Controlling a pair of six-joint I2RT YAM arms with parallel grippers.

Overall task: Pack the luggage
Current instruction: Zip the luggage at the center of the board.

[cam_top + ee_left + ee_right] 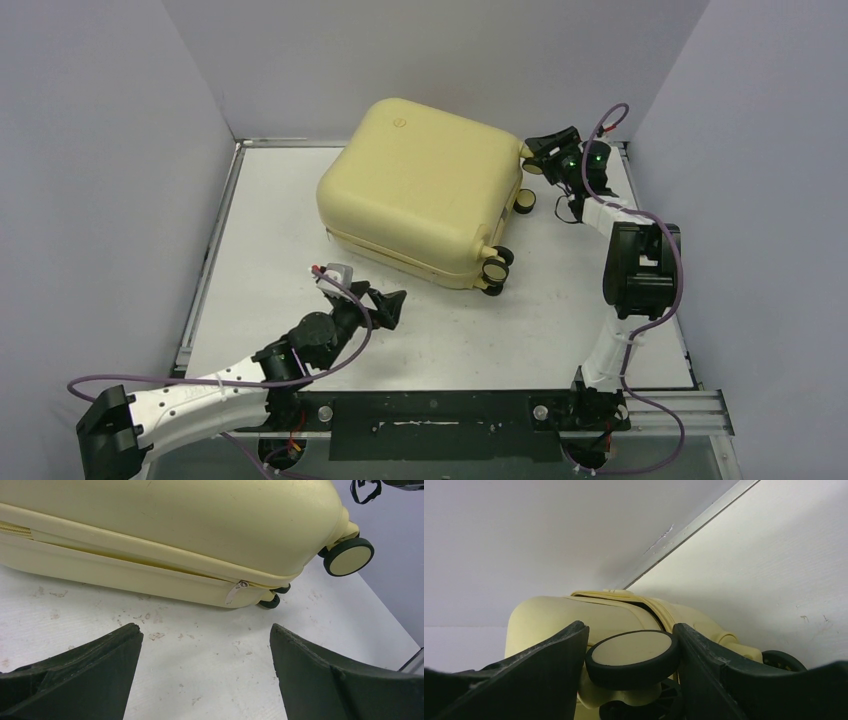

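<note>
The pale yellow luggage (420,185) lies flat at the back middle of the white table, lid down on its base, wheels to the right. My left gripper (393,310) is open and empty, well above the table in front of the luggage. In the left wrist view my left gripper (206,630) faces the luggage's front seam (175,525), where a silver zipper pull (234,592) hangs near the right corner. My right gripper (533,155) is at the luggage's far right corner. In the right wrist view it (630,630) is shut on a black-and-cream wheel (631,655), one finger touching each side.
Other wheels stick out at the luggage's front right corner (494,270) and right side (524,202). A metal rim (215,240) runs round the table, with grey walls close behind and on both sides. Bare white table (480,340) lies between the luggage and the arm bases.
</note>
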